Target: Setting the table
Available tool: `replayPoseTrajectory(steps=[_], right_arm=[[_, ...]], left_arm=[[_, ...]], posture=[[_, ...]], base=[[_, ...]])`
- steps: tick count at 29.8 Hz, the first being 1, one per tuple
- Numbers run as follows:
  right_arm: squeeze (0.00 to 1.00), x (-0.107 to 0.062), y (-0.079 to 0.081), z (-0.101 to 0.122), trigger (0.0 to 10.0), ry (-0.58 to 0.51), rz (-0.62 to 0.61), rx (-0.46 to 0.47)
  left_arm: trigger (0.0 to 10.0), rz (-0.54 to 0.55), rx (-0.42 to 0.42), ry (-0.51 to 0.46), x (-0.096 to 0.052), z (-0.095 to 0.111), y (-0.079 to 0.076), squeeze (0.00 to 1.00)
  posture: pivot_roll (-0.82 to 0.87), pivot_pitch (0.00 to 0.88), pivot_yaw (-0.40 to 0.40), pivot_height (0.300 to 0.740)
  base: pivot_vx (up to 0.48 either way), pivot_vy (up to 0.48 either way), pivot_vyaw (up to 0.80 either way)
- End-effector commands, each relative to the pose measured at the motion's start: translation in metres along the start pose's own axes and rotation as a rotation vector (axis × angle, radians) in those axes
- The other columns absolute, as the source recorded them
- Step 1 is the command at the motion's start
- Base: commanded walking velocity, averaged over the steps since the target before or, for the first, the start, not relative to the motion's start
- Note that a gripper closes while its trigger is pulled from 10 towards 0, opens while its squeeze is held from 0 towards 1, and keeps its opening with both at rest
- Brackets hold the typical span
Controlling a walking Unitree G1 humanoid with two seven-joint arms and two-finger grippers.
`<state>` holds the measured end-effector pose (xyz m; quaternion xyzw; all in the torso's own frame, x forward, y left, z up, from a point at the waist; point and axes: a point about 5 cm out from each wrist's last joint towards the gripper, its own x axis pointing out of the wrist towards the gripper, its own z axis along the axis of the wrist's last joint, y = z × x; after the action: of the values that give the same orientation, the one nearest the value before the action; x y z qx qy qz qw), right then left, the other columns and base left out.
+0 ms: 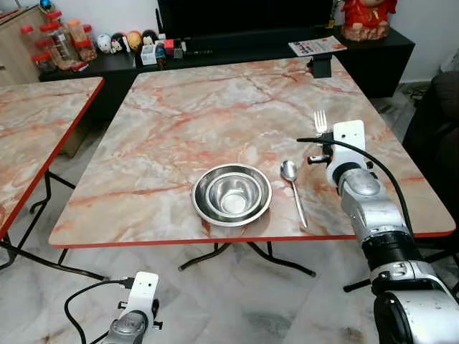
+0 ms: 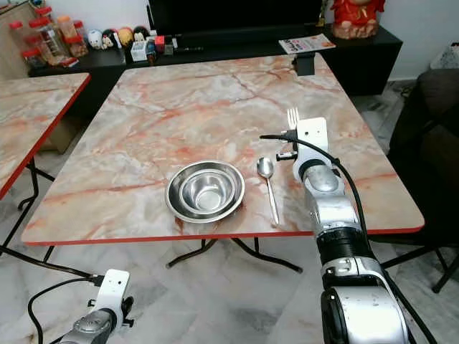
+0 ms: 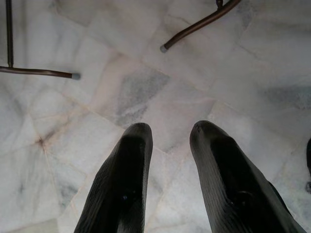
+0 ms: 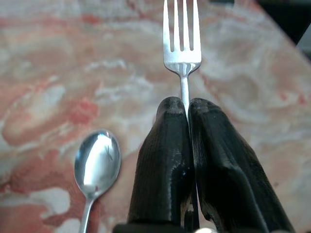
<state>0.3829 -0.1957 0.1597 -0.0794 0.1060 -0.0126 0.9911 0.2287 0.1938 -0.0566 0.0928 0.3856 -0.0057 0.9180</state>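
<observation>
**Table setting, fork in transit: items and hazards**

Item 1. Marble-patterned table (image 1: pixel 179 122), red-edged, on folding legs over a pale stone floor (image 3: pixel 146 92).

Item 2. Steel bowl (image 1: pixel 232 193), nested inside a wider steel dish, standing near the table's front edge.

Item 3. Spoon (image 1: pixel 292 188), lying flat just beside the bowl on the robot's right, bowl end away from the robot, handle toward the front edge.

Item 4. Fork (image 4: pixel 181 43), tines pointing away from the robot, its handle pinched between the pressed-together fingers of the right gripper (image 4: pixel 188 109). It is held above the tabletop, to the right of the spoon.

Item 5. Left gripper (image 3: pixel 167 133), hanging idle below table height over the floor, fingers spread apart with nothing between them.

Hazards, as judged:
- The grip is narrow and sits on the thin handle; the fork could pivot or slip during lowering and land askew.
- Released from too high, it may bounce and skate on the smooth marble.
- Set down too close to the spoon, it could knock the spoon out of line.
</observation>
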Motion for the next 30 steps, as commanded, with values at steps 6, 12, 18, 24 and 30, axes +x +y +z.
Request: replayPoseTrajectory(steps=[6, 12, 18, 24, 30], right_arm=[[0.0, -0.005, 0.008, -0.009, 10.0, 0.064, 0.038, 0.009], [0.0, -0.008, 0.01, -0.016, 10.0, 0.101, 0.048, 0.028], [0.0, -0.01, 0.01, -0.023, 10.0, 0.145, 0.036, 0.033], [0.0, -0.013, 0.006, -0.033, 10.0, 0.181, -0.01, 0.042], [0.0, -0.012, 0.005, -0.035, 10.0, 0.17, -0.032, 0.062]], left_arm=[[10.0, -0.006, 0.007, 0.024, 0.0, -0.003, 0.002, 0.0], [10.0, -0.01, 0.011, 0.027, 0.0, -0.003, 0.002, 0.0], [10.0, -0.013, 0.012, 0.029, 0.0, -0.003, 0.002, 0.0], [10.0, -0.014, 0.008, 0.031, 0.0, -0.003, 0.002, 0.0], [10.0, -0.012, 0.006, 0.031, 0.0, -0.003, 0.002, 0.0]], posture=[[-0.08, 0.075, 0.086, 0.74], [-0.08, 0.068, 0.085, 0.74], [-0.08, 0.068, 0.085, 0.74], [-0.08, 0.07, 0.083, 0.74], [-0.08, 0.078, 0.084, 0.74]], base=[[0.0, 0.0, 0.0], [0.0, 0.0, 0.0], [0.0, 0.0, 0.0], [0.0, 0.0, 0.0], [0.0, 0.0, 0.0]])
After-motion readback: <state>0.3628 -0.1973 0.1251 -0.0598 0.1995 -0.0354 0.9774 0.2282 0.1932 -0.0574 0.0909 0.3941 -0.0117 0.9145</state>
